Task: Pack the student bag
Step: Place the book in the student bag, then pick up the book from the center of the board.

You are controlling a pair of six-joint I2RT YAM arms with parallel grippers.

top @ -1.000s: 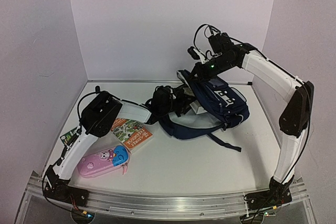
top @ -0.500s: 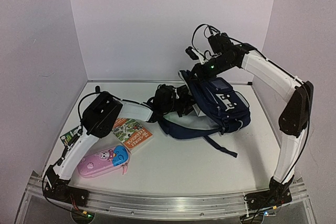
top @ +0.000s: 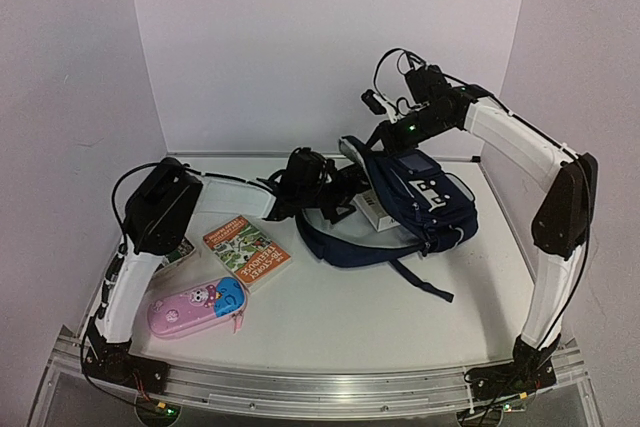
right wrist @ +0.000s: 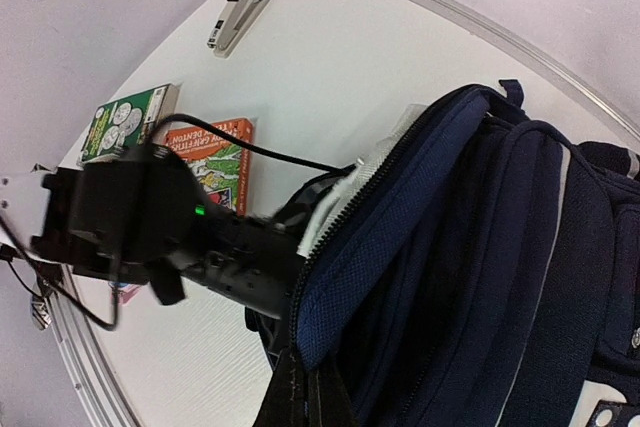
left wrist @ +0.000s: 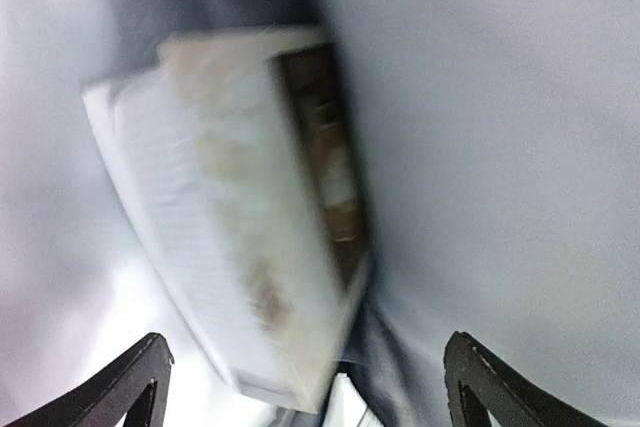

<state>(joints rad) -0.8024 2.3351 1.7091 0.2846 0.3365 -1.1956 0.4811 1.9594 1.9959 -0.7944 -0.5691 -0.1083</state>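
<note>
- Nearest the arm bases, well back and to the left of the left claw (left wrist: 305,347), a pink-and-blue pencil case (top: 198,305) lies flat on the table (top: 350,327).
- Just beyond the case and apart from it, an orange book (top: 247,252) lies flat, with a green book (right wrist: 125,127) beside it on its left. Both are well short of the left claw.
- Farther in, the left claw reaches into the mouth of the backpack (top: 420,197). Its fingers (left wrist: 140,382) are spread wide and grip nothing.
- Straight ahead of that claw, inside the backpack, a white book (left wrist: 250,217) lies tilted and blurred, clear of both fingers.
- The navy backpack lies right of the table's middle, its opening turned toward the left claw.
- Over the backpack's far end, the right claw (right wrist: 308,392) is closed, pinching the zip edge of the opening, which stands raised.
- Farthest off, a stapler (right wrist: 238,12) lies on the table near the back edge, well away from both claws.
</note>
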